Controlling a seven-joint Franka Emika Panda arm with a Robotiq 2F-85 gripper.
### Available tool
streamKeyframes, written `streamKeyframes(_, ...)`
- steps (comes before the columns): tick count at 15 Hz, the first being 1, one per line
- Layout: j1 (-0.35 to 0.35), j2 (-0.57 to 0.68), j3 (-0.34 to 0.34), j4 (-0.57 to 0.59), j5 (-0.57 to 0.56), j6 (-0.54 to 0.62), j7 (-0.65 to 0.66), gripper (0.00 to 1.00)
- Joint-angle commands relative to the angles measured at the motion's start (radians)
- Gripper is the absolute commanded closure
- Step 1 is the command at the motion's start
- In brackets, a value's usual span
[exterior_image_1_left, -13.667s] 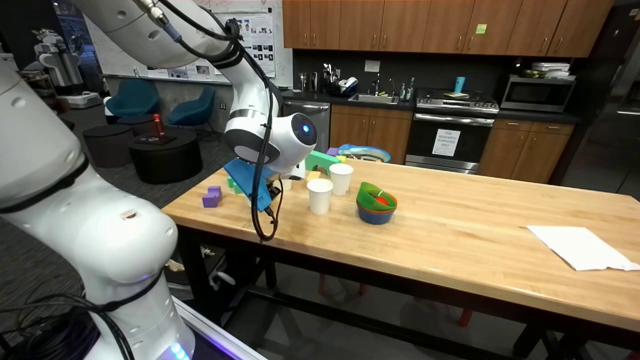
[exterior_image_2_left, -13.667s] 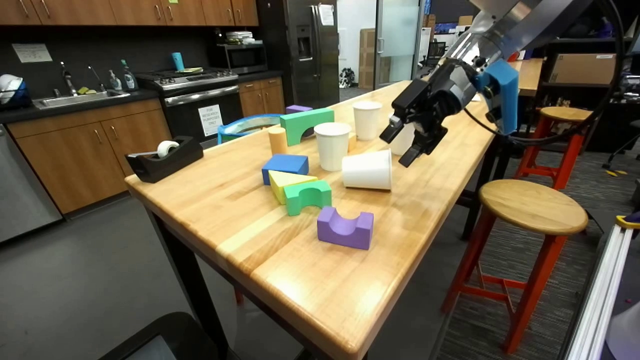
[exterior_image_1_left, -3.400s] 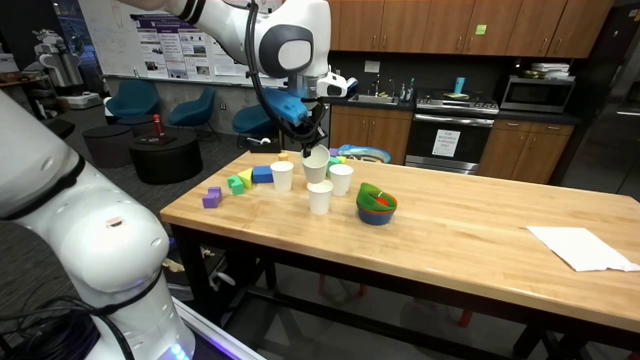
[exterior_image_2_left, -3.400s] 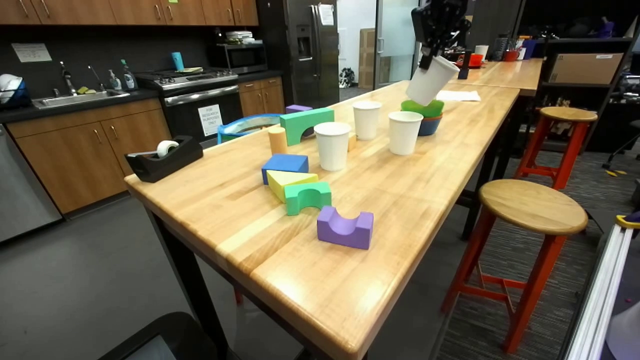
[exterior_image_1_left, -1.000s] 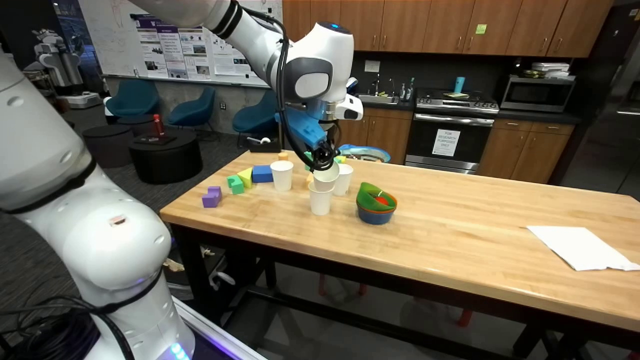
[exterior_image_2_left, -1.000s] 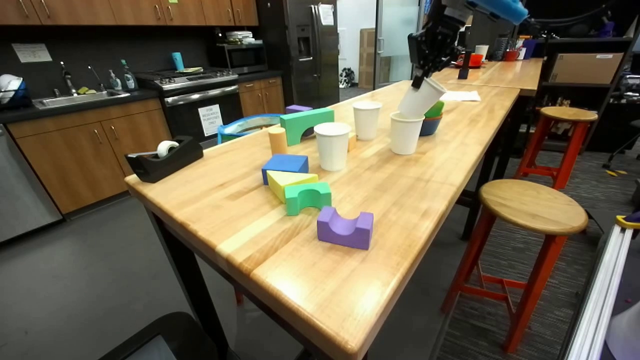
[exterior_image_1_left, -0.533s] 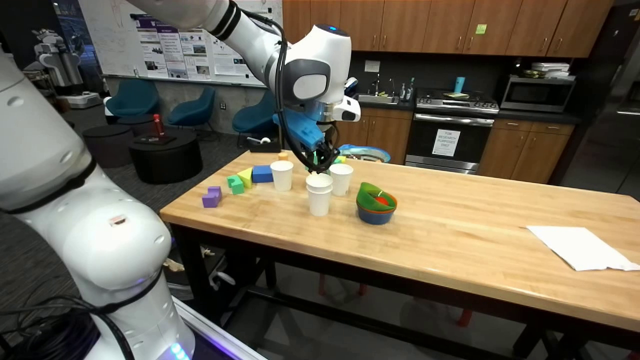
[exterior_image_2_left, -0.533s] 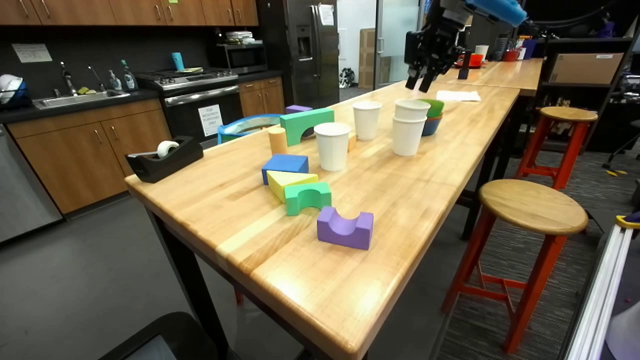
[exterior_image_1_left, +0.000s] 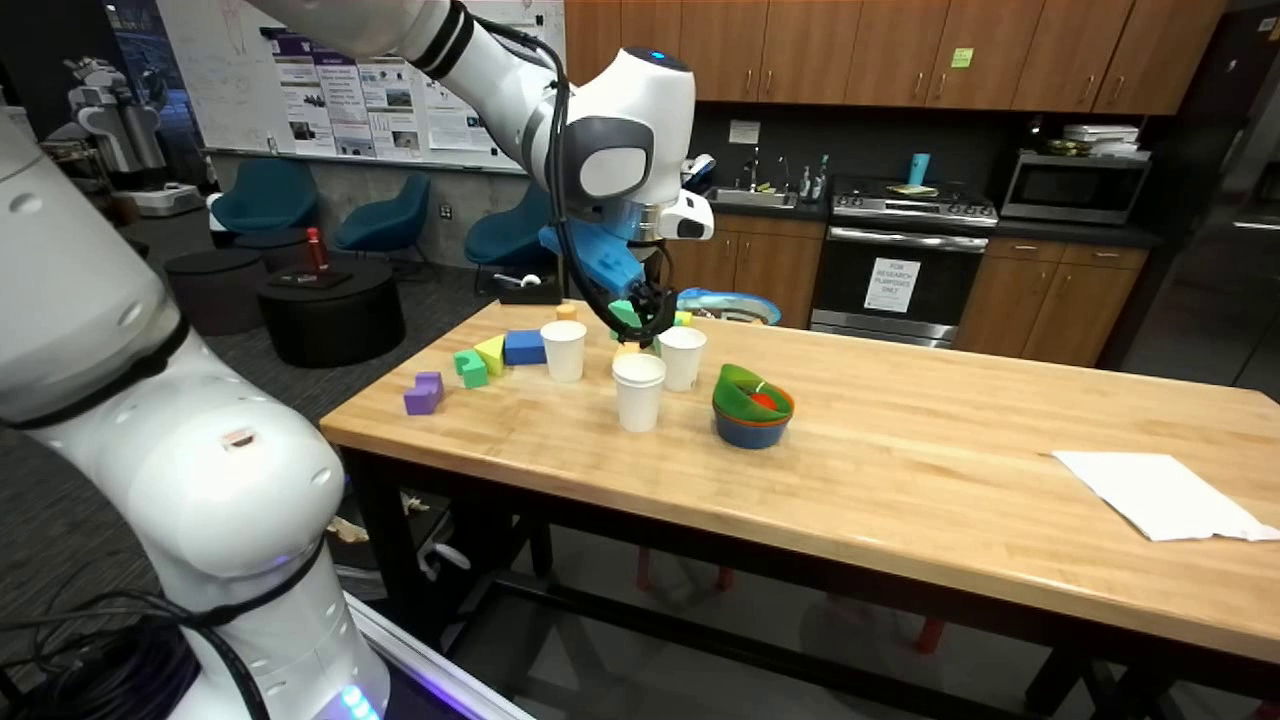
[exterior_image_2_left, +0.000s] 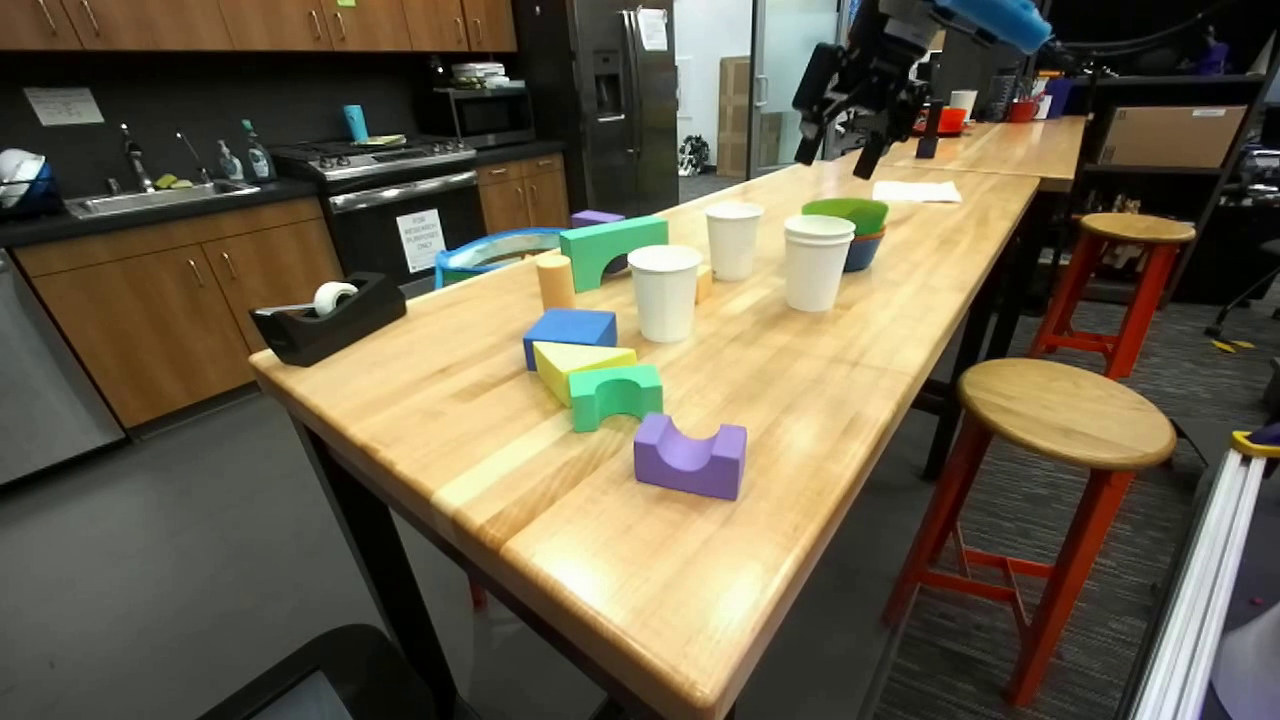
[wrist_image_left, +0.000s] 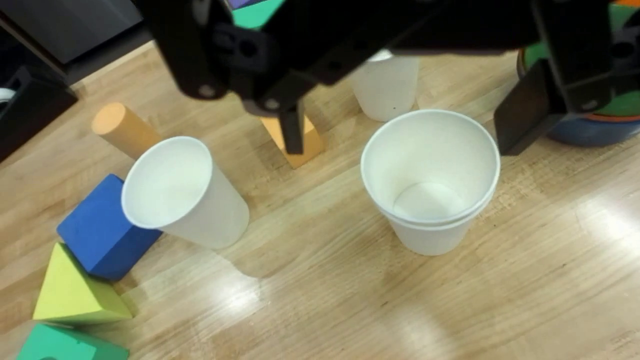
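Observation:
My gripper (wrist_image_left: 402, 150) is open, its fingers wide apart with nothing held between them. In an exterior view the gripper (exterior_image_2_left: 836, 163) hangs in the air above and behind a pair of nested white cups (exterior_image_2_left: 815, 285). These nested cups (wrist_image_left: 430, 237) stand upright, one inside the other, their two rims close together; in the wrist view the right finger appears close beside the rim. A single white cup (wrist_image_left: 215, 215) stands to their left, and another white cup (wrist_image_left: 387, 92) is partly hidden behind the gripper. A green bowl (exterior_image_1_left: 735, 400) tilts in a blue bowl (exterior_image_1_left: 750, 433) beside the cups.
On the table end lie a blue block (exterior_image_2_left: 570, 335), a yellow wedge (exterior_image_2_left: 580, 366), a green arch (exterior_image_2_left: 612, 392) and a purple block (exterior_image_2_left: 690, 462). An orange cylinder (exterior_image_2_left: 556, 282), a larger green arch (exterior_image_2_left: 625, 238) and a tape dispenser (exterior_image_2_left: 330, 315) stand near the far edge.
The cup once lying on its side was lifted, then lowered tilted into the standing cup. My gripper has opened, and the freed cup has settled upright and deeper inside.

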Motion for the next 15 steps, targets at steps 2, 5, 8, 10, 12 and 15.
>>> streamKeyframes(2,0.065,-0.158,0.032,-0.105,0.018,-0.028,-0.093,0.0)
streamKeyframes(5,0.122,-0.252,0.084,-0.176,-0.007,-0.059,-0.116,0.0)
streamKeyframes(8,0.182,-0.323,0.139,-0.246,-0.027,-0.071,-0.119,0.0)
streamKeyframes(10,0.204,-0.348,0.181,-0.287,-0.061,-0.071,-0.091,0.0)
streamKeyframes(12,0.216,-0.312,0.162,-0.266,-0.053,-0.064,-0.09,0.0)
streamKeyframes(15,0.23,-0.332,0.178,-0.304,-0.064,-0.06,-0.089,0.0)
